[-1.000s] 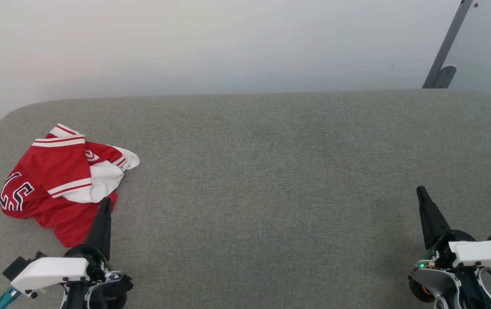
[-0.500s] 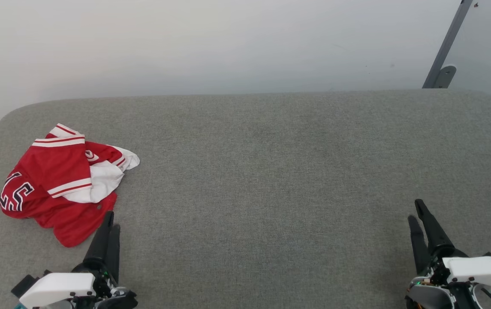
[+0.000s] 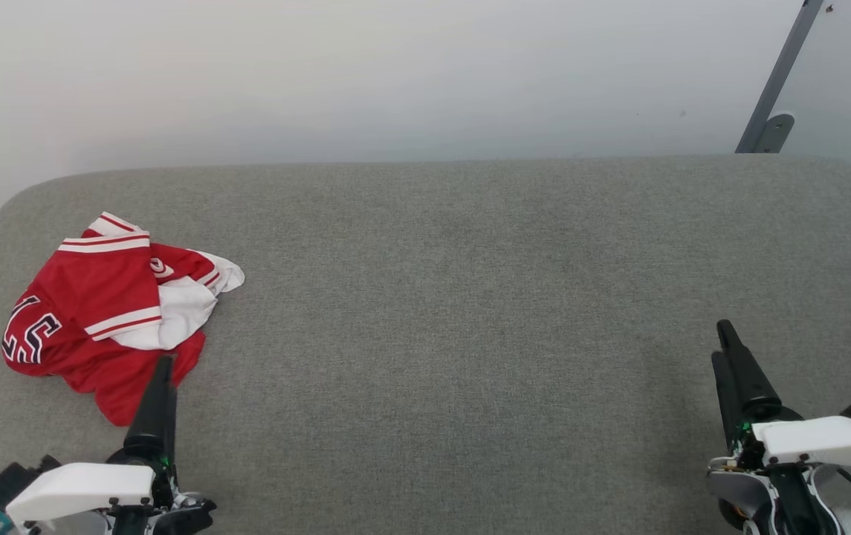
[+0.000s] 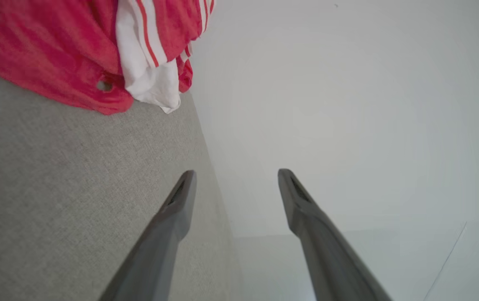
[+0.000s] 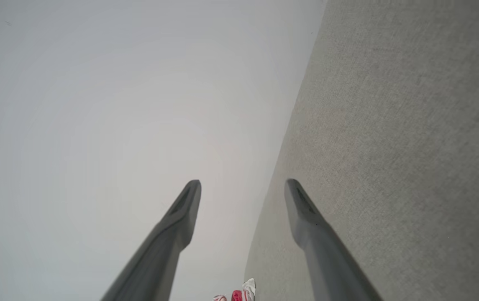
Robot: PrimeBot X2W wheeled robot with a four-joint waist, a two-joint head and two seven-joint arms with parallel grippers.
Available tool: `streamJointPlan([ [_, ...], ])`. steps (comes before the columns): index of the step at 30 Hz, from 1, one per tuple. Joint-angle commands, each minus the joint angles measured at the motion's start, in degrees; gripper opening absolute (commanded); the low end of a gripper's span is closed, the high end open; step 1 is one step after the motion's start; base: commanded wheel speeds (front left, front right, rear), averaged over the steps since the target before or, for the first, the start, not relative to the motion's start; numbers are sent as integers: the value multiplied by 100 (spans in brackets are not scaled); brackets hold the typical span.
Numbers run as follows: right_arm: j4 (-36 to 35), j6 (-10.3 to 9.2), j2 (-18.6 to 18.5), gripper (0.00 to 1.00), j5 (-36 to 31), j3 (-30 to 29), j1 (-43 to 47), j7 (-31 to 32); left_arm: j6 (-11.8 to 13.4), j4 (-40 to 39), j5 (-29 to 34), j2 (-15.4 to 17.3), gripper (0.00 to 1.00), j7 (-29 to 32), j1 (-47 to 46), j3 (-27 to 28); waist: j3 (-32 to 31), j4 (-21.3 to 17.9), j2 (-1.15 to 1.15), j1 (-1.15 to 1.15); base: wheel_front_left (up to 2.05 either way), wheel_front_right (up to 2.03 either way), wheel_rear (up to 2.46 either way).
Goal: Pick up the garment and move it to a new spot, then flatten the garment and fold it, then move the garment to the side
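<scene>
The garment (image 3: pixel 102 308) lies crumpled at the left end of the grey fabric table (image 3: pixel 470 297), red with white parts, striped trim and dark numerals. My left gripper (image 3: pixel 163 364) points up the head view, its tip at the garment's near red hem. In the left wrist view that gripper (image 4: pixel 236 172) is open and empty, with the garment (image 4: pixel 55 50) ahead of the fingers and apart from them. My right gripper (image 3: pixel 721 340) hovers at the table's right end, far from the garment. Seen from its wrist, it (image 5: pixel 242 182) is open and empty, and the garment (image 5: pixel 239 295) is a small distant patch.
A pale wall stands behind the table's far edge. A grey metal post (image 3: pixel 774 82) slants up at the back right. The table has rounded far corners, and a wide stretch of bare grey fabric lies between the two grippers.
Both grippers went from shut to open. The left one dipped back, then shifted a little left to the garment's hem. The right one dipped and came back up.
</scene>
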Motion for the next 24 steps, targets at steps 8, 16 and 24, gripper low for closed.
streamJointPlan([
  [8, -33, 3, -183, 100, -1224, 163, -384, -268, -1, -169, 1308, 170, 100, -247, -161, 24, 23, 17, 0, 0, 0, 0, 0],
  [16, -102, 3, -182, 100, -2518, 181, -436, -451, -1, -300, 2412, 203, 100, -430, -108, 97, 40, 40, 0, 0, 0, 0, 0],
  [24, -151, 3, -175, 100, -3529, 121, -443, -598, -1, -328, 3243, 254, 100, -579, -49, 40, 65, 60, 0, 0, 0, 0, 0],
])
